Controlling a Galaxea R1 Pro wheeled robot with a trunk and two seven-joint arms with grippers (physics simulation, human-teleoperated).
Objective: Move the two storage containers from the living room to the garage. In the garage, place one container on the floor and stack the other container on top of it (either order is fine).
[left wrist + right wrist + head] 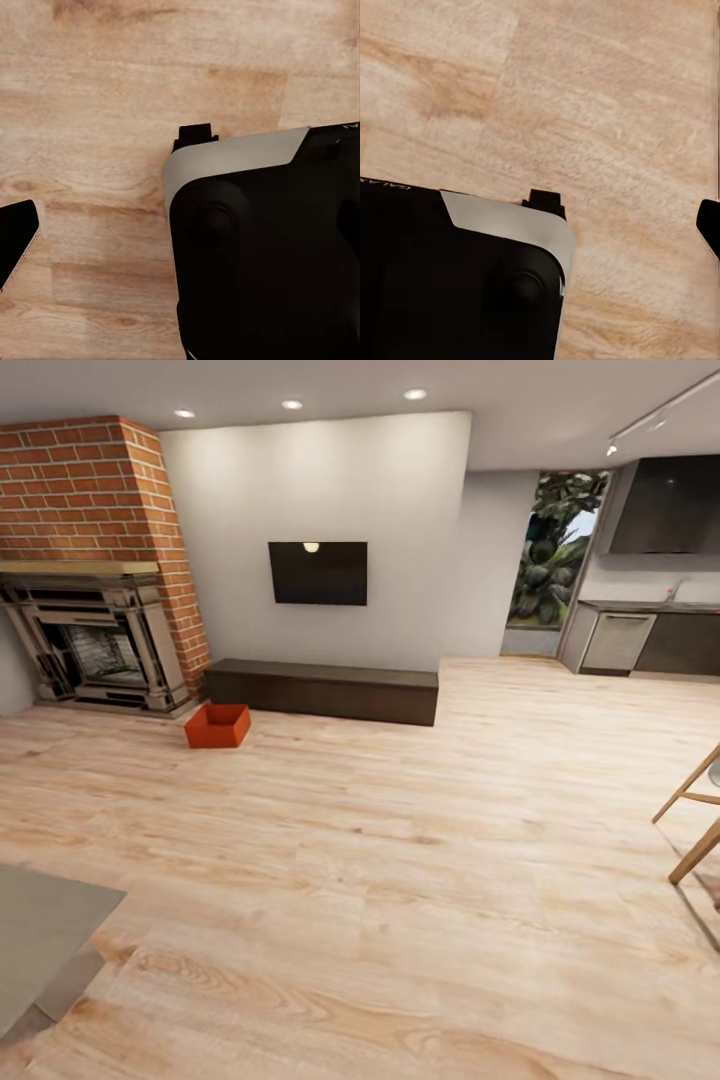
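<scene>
You are looking across the living room from the head camera, and one storage container (217,725) sits on the pale wood-plank floor (400,860), far across the room from you. It is orange-red and lidless, its open top facing up; what you can see of its inside looks bare. It stands just in front of the left end of the long dark low cabinet (325,691), near the foot of the red-brick fireplace (95,570). A black TV (317,572) hangs on the grey wall above the cabinet.

Your left tool (19,240) appears in the left wrist camera as a single dark fingertip over bare planks beside the robot's black and grey body (262,247); you cannot tell whether its jaws are apart or together. Your right tool (709,225) likewise shows one dark tip above the floor in the right wrist camera, state unclear. Both are well apart from the container.
</scene>
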